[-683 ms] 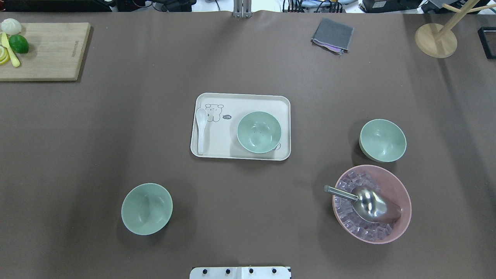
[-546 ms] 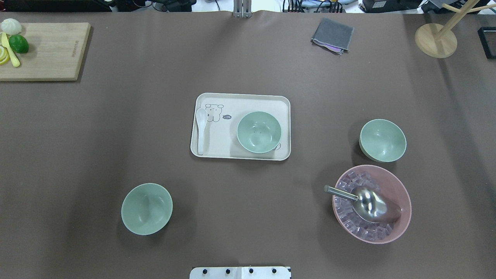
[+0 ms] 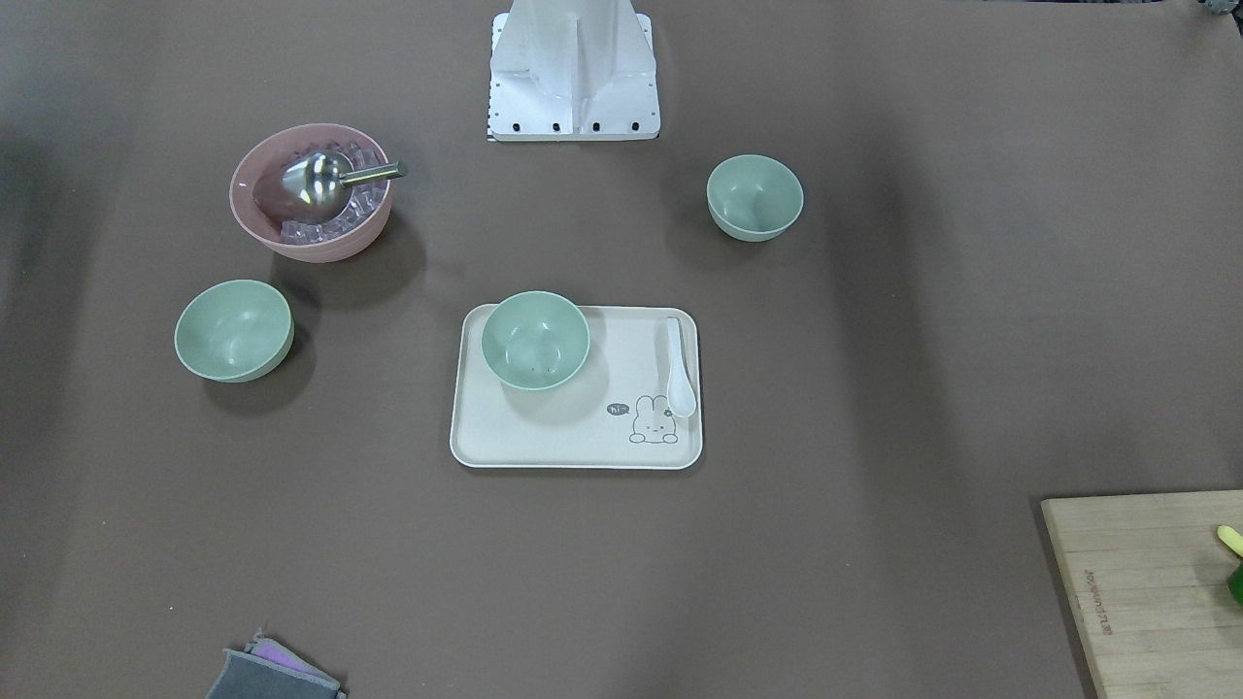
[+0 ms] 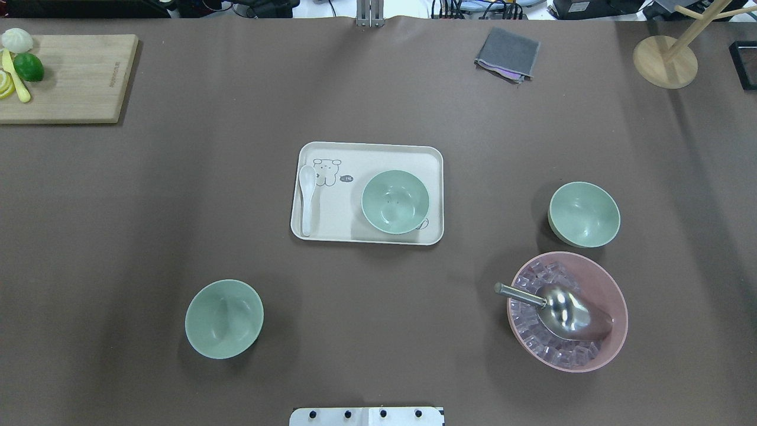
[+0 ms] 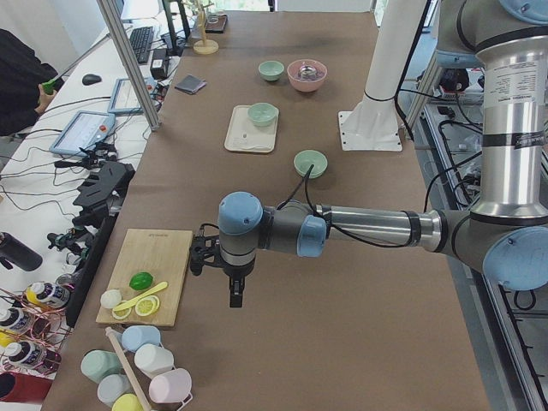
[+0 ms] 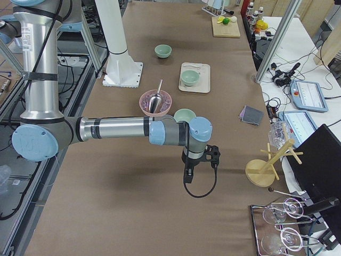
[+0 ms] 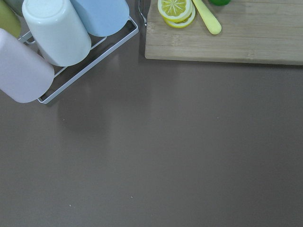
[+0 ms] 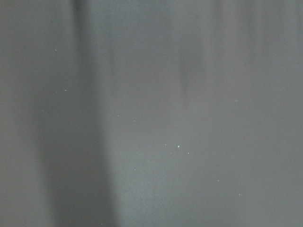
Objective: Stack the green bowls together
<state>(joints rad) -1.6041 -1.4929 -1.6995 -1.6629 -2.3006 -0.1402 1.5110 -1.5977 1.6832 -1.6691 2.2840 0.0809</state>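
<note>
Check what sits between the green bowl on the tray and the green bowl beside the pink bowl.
Just the tray rim and bare table separate the tray bowl from the other green bowl, seen clearly in the overhead view.

Overhead, front cams oppose, share tray [image 4: 378, 157]; side cams at ends; wrists near tabletop [image 8: 151, 113].

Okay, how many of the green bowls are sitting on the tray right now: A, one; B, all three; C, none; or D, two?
A: only the middle green bowl sits on the tray, next to the white spoon, while the left green bowl and the right green bowl stand apart on the table.
</note>
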